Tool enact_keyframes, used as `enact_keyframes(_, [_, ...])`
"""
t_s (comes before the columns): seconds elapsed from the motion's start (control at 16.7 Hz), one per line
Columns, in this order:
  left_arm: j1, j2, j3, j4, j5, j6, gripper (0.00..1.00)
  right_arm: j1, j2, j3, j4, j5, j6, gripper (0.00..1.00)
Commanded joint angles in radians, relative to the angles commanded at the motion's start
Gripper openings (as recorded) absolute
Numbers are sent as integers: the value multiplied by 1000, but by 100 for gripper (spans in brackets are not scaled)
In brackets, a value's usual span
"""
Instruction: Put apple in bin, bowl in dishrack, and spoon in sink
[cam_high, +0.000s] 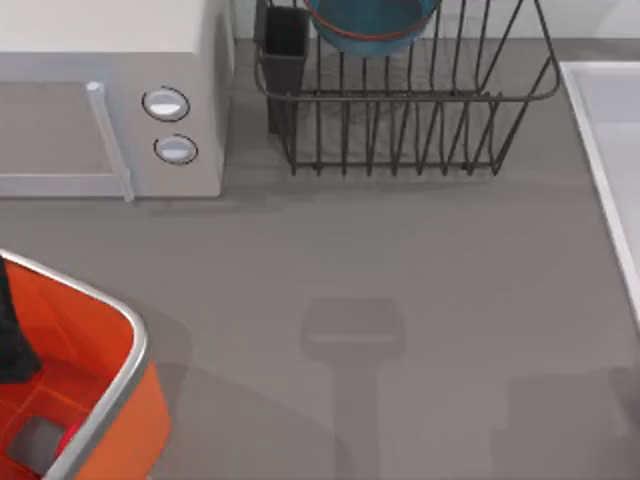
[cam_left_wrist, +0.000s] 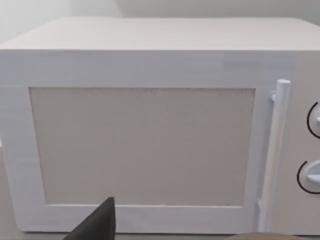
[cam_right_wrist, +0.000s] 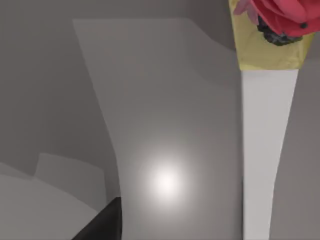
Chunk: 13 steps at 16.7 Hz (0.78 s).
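Observation:
The teal-blue bowl (cam_high: 368, 22) with its reddish rim rests inside the black wire dishrack (cam_high: 400, 110) at the back. The orange bin (cam_high: 95, 400) with its silver rim stands at the front left. Low inside it, a small bright-red patch that looks like the apple (cam_high: 68, 437) peeks out beside the rim. My left arm (cam_high: 12, 330) hangs as a black shape over the bin's left part. A dark tip of the left gripper (cam_left_wrist: 100, 222) faces the white box. A strip of the pale sink (cam_high: 612, 150) runs along the right edge. The right gripper's dark tip (cam_right_wrist: 105, 222) hovers over a pale surface. The spoon is out of view.
A white box with two round knobs (cam_high: 110, 110) and a bar handle (cam_left_wrist: 274, 150) stands at the back left, beside the dishrack's dark cup (cam_high: 285, 45). A yellow and pink-red thing (cam_right_wrist: 272, 30) lies at one corner of the right wrist view. Arm shadows fall on the grey tabletop (cam_high: 350, 340).

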<state>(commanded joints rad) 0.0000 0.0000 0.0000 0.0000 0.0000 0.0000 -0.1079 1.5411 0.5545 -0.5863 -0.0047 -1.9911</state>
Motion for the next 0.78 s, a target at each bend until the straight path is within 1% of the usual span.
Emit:
enact_keyframes(0.06, [0, 0, 0, 0, 0, 0, 100, 0, 0, 0, 0, 0, 0, 100])
enact_keyframes(0.78, [0, 0, 0, 0, 0, 0, 100, 0, 0, 0, 0, 0, 0, 10])
